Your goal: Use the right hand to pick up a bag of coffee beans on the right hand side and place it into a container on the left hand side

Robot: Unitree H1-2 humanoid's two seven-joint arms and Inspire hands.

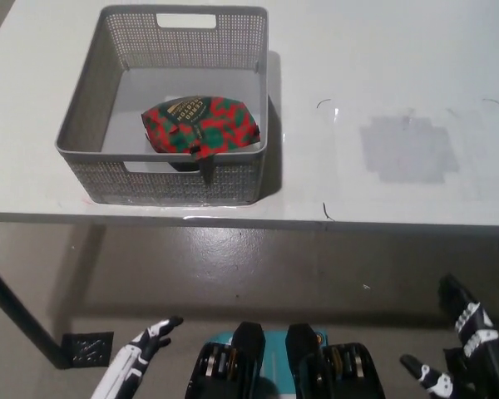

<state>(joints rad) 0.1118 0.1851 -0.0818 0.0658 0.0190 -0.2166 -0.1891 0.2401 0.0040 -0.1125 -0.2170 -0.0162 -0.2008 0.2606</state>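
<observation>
Nearest, at the bottom right and above the level of the table, the black right hand (pixel 467 349) hangs over the floor with its fingers spread and nothing between them. At the bottom left, also in front of the table edge, the white left hand (pixel 140 356) rests with its fingers loosely apart, holding nothing.

Beyond them runs the front edge of the white table (pixel 382 75). Toward the table's right half, a pale grey patch (pixel 407 150) marks the surface, well apart from everything else, and a few thin dark scratches lie near it.

On the left half of the table, close to the front edge, stands the grey perforated basket (pixel 79 125), its handle cut-outs in the near and far walls. The bag of coffee beans (pixel 201 125), patterned red and green with a dark label on its upper part, lies inside the basket on its floor, toward the basket's front right corner and touching or nearly touching the near wall. The rest of the basket floor shows bare grey. Neither hand is near the basket or the bag.
</observation>
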